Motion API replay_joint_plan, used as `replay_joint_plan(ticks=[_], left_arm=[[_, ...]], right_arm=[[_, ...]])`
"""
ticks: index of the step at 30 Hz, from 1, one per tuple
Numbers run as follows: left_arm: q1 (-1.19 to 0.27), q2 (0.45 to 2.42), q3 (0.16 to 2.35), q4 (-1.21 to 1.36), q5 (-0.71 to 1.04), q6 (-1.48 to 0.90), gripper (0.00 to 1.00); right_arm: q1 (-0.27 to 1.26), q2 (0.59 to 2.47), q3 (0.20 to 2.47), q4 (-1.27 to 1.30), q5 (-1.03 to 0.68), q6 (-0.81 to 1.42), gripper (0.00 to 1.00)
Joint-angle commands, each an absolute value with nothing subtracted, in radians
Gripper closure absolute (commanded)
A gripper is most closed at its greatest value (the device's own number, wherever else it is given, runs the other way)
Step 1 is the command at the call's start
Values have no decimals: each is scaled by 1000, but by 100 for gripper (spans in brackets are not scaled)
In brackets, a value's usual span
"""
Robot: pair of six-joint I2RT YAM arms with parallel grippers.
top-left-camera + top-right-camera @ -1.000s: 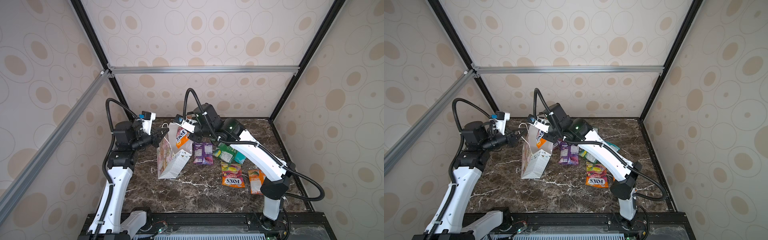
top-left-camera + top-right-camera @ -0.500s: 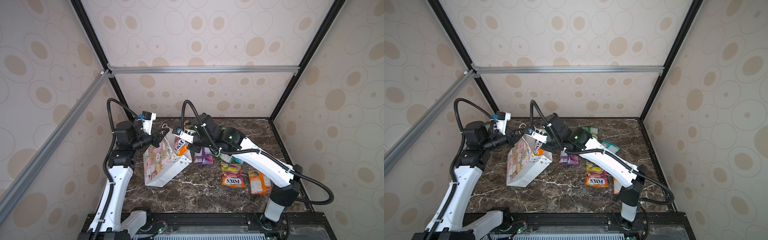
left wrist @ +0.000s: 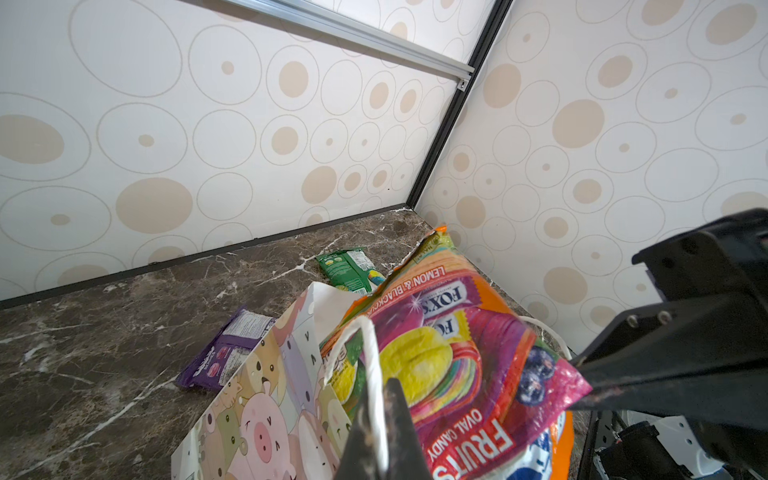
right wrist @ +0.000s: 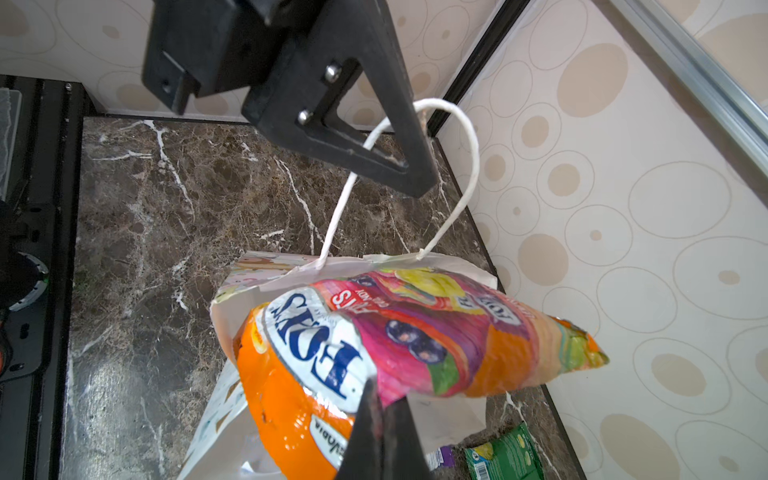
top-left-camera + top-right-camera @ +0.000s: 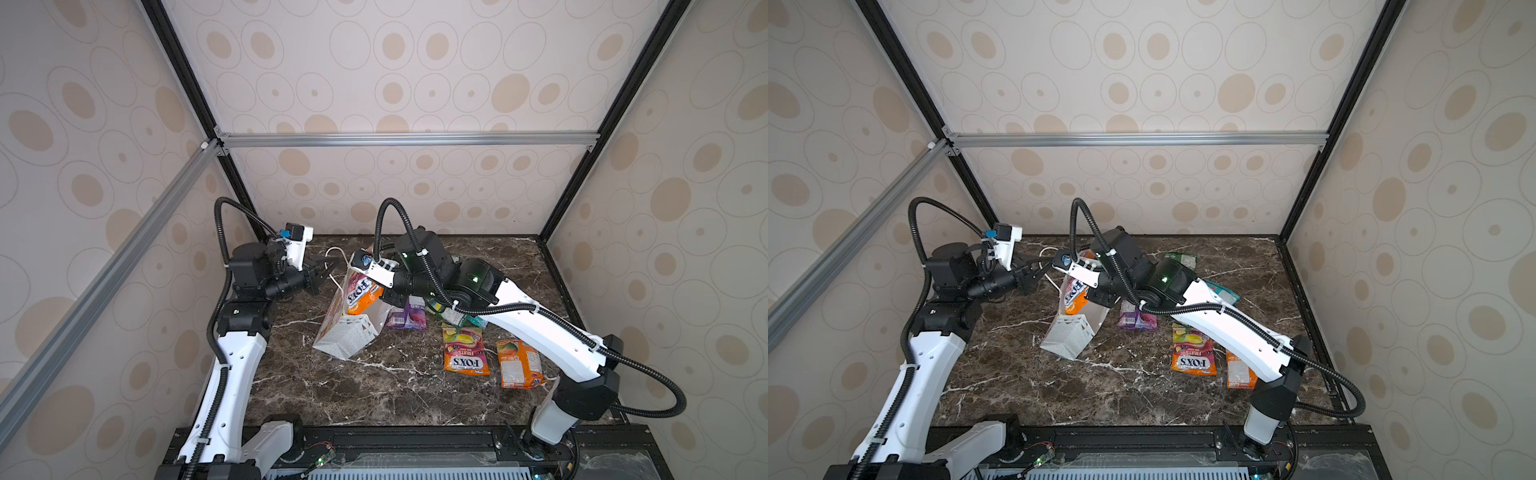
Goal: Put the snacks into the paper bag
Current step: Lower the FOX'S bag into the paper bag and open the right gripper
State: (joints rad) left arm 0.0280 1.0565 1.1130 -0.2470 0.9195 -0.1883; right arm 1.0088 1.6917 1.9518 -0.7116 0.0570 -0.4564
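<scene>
**Holding orange packet at paper bag mouth**

We see it seemingly halfway in, the bag tilted left of centre in both top views. Our right gripper is clamped on the packet; our left gripper pinches the cord handle.

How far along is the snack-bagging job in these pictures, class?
Done: no packet can be seen fully inside the paper bag. In hand: the left gripper grips its cord handle; the right gripper holds an orange FOX'S packet at its mouth. Left: a purple packet, two orange packets and a green packet on the table.
</scene>
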Motion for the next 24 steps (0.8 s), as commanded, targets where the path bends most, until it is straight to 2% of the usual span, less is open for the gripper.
replay_joint_plan(ticks=[1,10,15,24], left_arm=[[34,1042,1118,-218,945,-191,100],[33,1044,1113,-203,952,-202,100],[34,1048,1112,-202,959,-202,100],[34,1043,1112,-205,955,-198,100]], right_arm=[[1012,1693,1952,-676,92,-442,100],[1020,1698,1953,-715,155,-253,100],[1045,1714,1903,-678,157,-274,100],[1045,1771,1958,-694,91,-281,100]])
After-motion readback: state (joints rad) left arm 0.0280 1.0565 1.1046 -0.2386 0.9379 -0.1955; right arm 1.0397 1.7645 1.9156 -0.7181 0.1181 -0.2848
